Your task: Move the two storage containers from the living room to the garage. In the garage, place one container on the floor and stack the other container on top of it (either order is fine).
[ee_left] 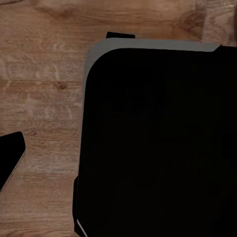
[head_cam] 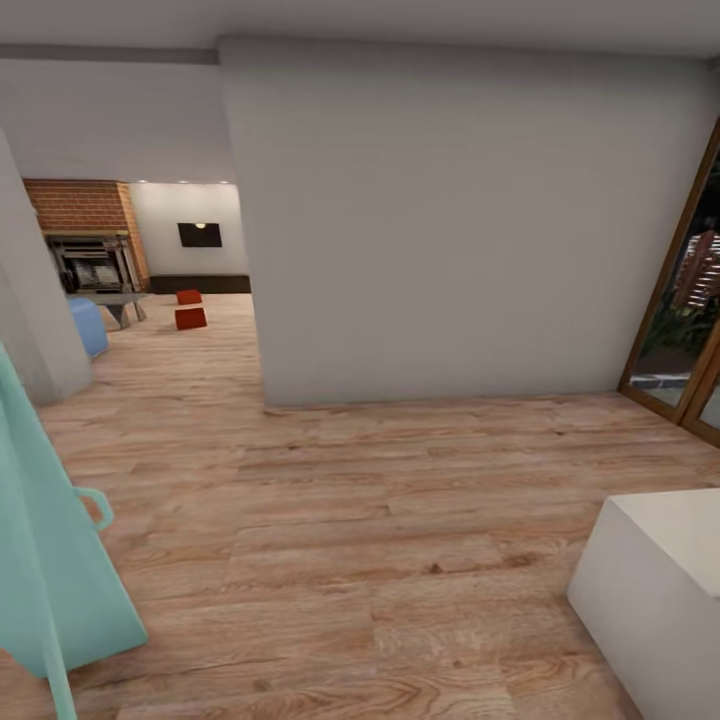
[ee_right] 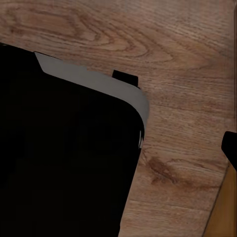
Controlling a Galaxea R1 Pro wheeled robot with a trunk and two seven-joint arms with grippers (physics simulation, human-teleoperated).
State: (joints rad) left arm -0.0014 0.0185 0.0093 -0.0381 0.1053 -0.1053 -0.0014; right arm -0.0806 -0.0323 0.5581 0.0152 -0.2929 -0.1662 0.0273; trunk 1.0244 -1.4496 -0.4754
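1. Walls come first: a broad plain white partition wall point(head_cam: 460, 220) fills the middle of my head view, with an opening at its left edge leading into the living room with its brick fireplace point(head_cam: 85, 235) and dark wall TV point(head_cam: 200, 235).
2. Light wood plank flooring point(head_cam: 360, 540) runs from under me through that opening.
3. Both orange-red rectangular open-top storage containers point(head_cam: 190, 318) sit on that flooring far ahead and to my left, one point(head_cam: 189, 297) just behind the other; too small to read their long axes.
4. They lie well apart from both hands, so I judge driving the base through the opening comes before any reach; the left arm's side is nearer.
5. Wrist views show dark housing over planks; I cannot tell either gripper's opening or whether it holds anything.
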